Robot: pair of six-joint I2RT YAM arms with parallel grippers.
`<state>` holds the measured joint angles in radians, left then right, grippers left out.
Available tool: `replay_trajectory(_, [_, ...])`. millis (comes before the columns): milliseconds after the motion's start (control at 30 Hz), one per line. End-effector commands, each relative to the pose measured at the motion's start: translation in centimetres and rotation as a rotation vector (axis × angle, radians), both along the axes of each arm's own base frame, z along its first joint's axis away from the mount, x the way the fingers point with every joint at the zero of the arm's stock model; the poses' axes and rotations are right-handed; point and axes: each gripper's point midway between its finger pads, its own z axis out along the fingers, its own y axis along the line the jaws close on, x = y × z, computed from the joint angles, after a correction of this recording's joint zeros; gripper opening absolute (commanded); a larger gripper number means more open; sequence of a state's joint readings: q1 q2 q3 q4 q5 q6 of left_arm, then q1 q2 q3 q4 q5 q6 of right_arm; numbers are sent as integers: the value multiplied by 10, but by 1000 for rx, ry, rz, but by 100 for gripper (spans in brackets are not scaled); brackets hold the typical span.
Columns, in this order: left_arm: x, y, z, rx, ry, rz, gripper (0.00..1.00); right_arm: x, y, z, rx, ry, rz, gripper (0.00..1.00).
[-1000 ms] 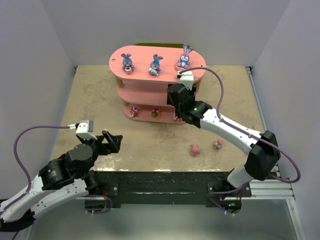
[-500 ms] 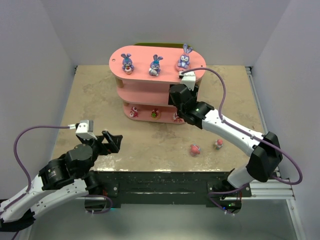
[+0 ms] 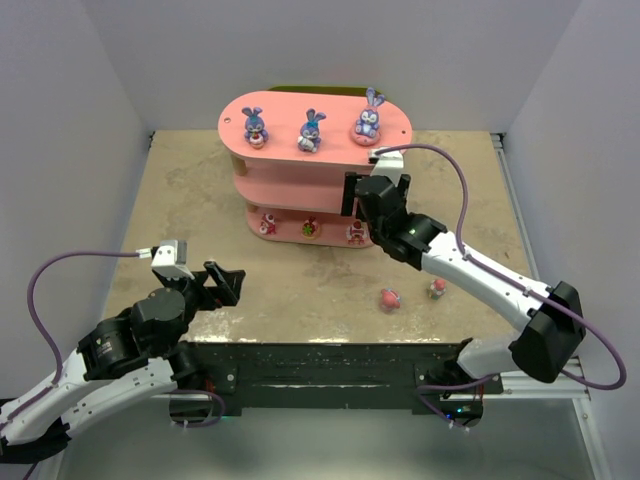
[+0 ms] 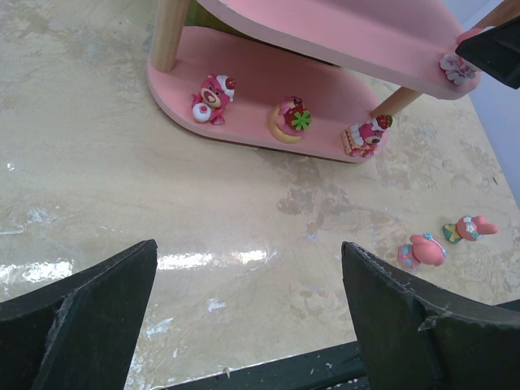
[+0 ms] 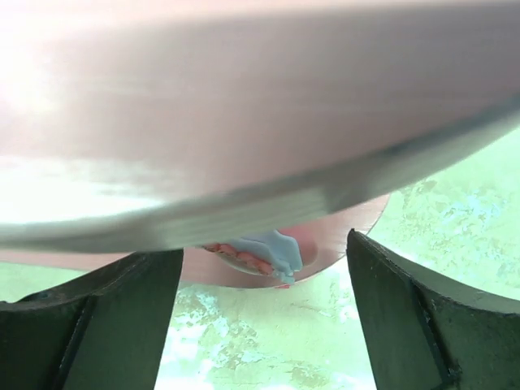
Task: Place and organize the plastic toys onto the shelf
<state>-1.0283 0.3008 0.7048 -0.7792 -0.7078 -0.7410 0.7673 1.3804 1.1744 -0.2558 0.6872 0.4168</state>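
Two toys (image 3: 390,298) wait before the shelf (image 3: 290,182); right gripper (image 5: 260,321), spread and empty, has drawn back from its right end; left gripper (image 4: 244,325) spread, idle.

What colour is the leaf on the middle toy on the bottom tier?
Green. The leaf shows best in the left wrist view.

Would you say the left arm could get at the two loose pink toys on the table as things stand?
Probably yes, at a stretch: only bare table lies between the open left gripper and the two pink toys, but they sit nearer the right arm.
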Motion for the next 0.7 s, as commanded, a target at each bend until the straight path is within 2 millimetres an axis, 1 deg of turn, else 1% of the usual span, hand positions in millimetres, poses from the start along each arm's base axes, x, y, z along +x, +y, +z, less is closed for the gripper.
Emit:
replay_trajectory(0, [3,-1,3,-18,-10,14,100,0,5,16,41,-46,38,85])
replay_trajectory(67, [3,-1,3,-20,-9,14,99,-3,5,20,57,-52,45,85])
replay_trajectory(200, [2,-1,4,-24,-10,14,99,-11,-4,30,84,-66,30,83])
replay_trajectory(233, [2,-1,4,-21,-10,14,100,-14,-6,29,87,-62,30,83])
replay_trajectory(267, [2,-1,4,-22,-10,14,99,-17,-9,34,98,-72,29,82])
replay_trajectory(333, [2,0,4,-22,-10,16,100,-21,-13,31,101,-63,22,82])
replay_trajectory(400, [2,0,4,-25,-11,16,100,-25,-18,33,113,-67,14,81])
replay_trajectory(467, [2,0,4,-25,-10,18,100,-28,-23,28,106,-50,-8,77])
replay_trajectory(500, [2,0,4,-26,-11,18,99,-29,-28,28,115,-51,-40,74])
replay_trajectory(533, [2,0,4,-24,-9,16,99,-30,-32,23,109,-38,-56,68])
replay_trajectory(600, [2,0,4,-26,-11,16,99,-31,-37,18,106,-33,-87,63])
replay_trajectory(633, [2,0,4,-24,-9,15,99,-32,-38,16,108,-32,-94,58])
replay_trajectory(667, [2,0,3,-24,-9,15,100,-32,-40,13,105,-28,-104,56])
